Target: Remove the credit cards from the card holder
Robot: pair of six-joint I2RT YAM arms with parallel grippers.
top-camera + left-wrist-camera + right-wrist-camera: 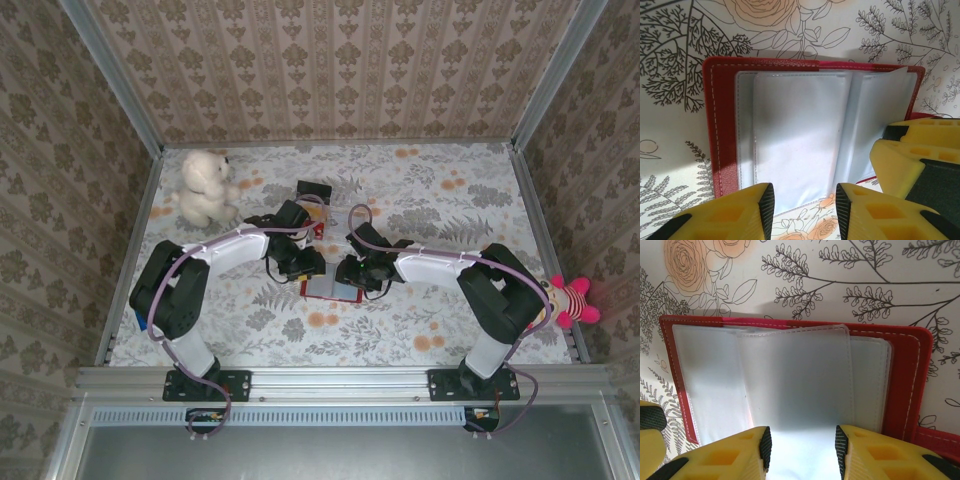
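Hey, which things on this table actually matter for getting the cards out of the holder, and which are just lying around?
For the job:
- red card holder, lying open
- left end effector
- right end effector

Just lying about:
- white teddy bear
- pink doll
- black block

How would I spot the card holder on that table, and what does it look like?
On the flowered table, look mid-table, where the left claw and right claw meet. The card holder lies open under them: a small red cover with cloudy clear sleeves inside, unlike the fluffy white teddy bear nearby.
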